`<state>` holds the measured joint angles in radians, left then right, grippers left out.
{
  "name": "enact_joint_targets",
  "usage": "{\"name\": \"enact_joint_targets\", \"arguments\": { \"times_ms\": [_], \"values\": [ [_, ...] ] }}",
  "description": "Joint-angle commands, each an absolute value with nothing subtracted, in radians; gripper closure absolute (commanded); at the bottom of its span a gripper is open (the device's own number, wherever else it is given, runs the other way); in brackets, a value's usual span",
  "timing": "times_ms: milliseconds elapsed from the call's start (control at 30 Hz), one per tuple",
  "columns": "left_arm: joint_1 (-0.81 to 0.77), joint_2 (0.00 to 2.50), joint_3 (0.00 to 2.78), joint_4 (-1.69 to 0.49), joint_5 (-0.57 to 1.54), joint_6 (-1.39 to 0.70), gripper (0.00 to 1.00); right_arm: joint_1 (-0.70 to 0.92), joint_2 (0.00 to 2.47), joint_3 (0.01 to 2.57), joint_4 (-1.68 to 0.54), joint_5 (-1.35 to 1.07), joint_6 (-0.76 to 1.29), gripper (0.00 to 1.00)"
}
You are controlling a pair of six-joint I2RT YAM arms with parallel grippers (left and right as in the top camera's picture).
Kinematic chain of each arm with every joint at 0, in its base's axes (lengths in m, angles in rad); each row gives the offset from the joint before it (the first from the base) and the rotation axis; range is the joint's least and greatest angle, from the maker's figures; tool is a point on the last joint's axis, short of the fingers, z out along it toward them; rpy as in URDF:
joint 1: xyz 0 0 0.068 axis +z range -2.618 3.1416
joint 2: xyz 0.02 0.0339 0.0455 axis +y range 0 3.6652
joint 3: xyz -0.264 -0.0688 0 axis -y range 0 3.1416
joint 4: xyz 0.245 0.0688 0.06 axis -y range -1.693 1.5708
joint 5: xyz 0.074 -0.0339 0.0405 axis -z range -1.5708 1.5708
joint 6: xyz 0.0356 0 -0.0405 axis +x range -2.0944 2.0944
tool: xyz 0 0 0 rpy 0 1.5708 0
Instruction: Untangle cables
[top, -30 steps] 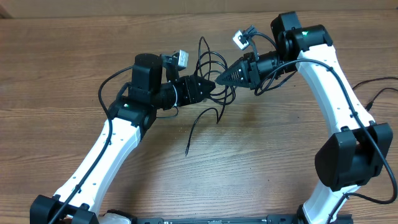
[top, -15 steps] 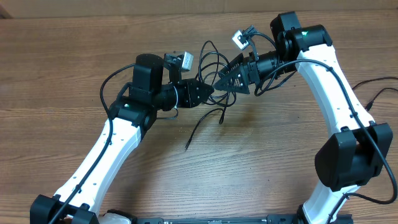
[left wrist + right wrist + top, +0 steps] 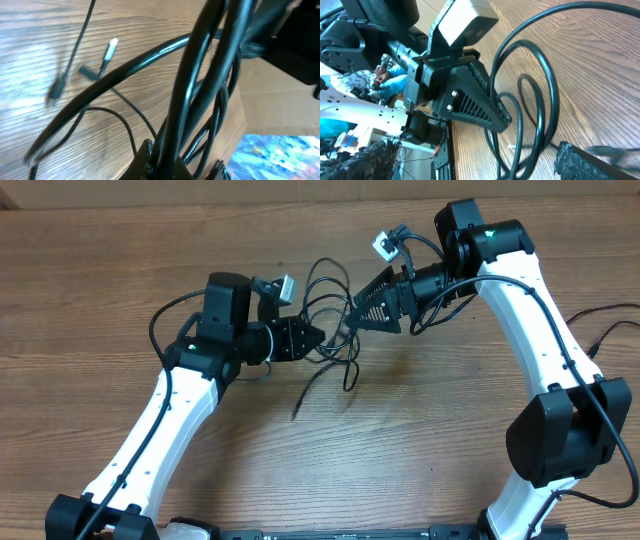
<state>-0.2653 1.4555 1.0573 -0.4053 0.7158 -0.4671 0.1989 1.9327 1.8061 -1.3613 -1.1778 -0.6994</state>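
Left gripper (image 3: 318, 336) farther left, cables (image 3: 326, 276) in its grip.

Clearance over the brown wood-grain table (image 3: 100, 300)
The gap between the left gripper (image 3: 319, 337) and right gripper (image 3: 348, 322) is filled by looped thin black cables (image 3: 192, 75), with loose ends (image 3: 308, 388) trailing just below. Bare board lies far left, black cables far right. The white left arm (image 3: 180, 410) and white right arm (image 3: 540, 310) flank the near approach.

cables (image 3: 186, 75) black | plug tip (image 3: 113, 44) silver | table (image 3: 100, 300) brown wood-grain | arms (image 3: 175, 415) white, black joints
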Motion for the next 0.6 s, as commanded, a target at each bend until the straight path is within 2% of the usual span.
{"name": "enact_joint_targets", "arguments": {
  "times_ms": [0,567],
  "values": [
    [-0.255,1.457,1.075,-0.409,0.691,-0.442,0.96,0.202,1.893,1.819,-1.354,-1.168,-0.704,0.00],
    [-0.257,1.457,1.075,-0.354,0.730,-0.467,0.96,0.203,1.893,1.819,-1.348,-1.168,-0.704,0.00]
  ]
}}
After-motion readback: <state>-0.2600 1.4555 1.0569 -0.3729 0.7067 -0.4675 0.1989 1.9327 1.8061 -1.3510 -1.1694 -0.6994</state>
